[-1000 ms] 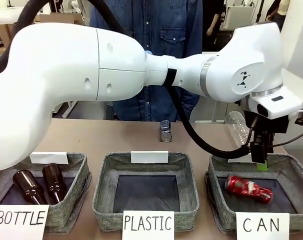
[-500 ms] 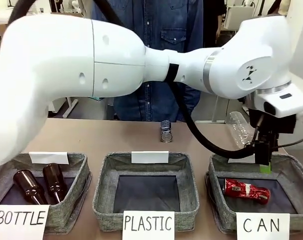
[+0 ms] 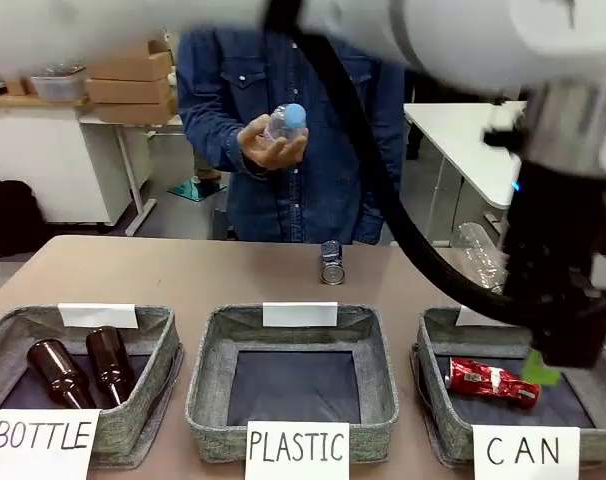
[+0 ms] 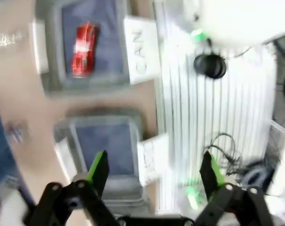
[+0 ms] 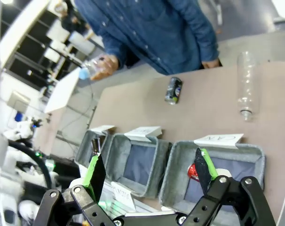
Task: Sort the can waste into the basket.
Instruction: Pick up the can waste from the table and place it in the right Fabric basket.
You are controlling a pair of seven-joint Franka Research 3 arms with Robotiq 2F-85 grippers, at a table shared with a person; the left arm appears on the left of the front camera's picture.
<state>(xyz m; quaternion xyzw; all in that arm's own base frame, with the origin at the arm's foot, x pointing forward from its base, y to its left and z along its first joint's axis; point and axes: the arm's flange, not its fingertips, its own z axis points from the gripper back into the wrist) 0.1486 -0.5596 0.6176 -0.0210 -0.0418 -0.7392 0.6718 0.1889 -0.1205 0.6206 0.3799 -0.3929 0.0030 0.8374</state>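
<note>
The dented red can [image 3: 495, 382] lies on its side inside the grey basket [image 3: 430, 398] signed "CAN". My left gripper [image 3: 548, 362] hangs blurred high above the basket's right half, apart from the can. In the left wrist view the left gripper [image 4: 154, 172] is open and holds nothing, with the red can [image 4: 83, 49] and its basket [image 4: 43, 70] far below. The dark can [image 3: 330, 262] lies on its side on the table behind the middle basket. My right gripper [image 5: 148, 170] is open and empty, high above the baskets, looking down on the dark can [image 5: 173, 89].
A person at the far side holds a blue-capped clear bottle [image 3: 283, 125] in one hand. Another clear plastic bottle [image 3: 478, 255] lies on the table behind the CAN basket. The "PLASTIC" basket [image 3: 208, 385] sits in the middle. The "BOTTLE" basket [image 3: 163, 350] holds two brown bottles.
My left arm has lifted and swung toward the camera, uncovering the person's hand with a bottle. The red can has settled flat in the CAN basket.
</note>
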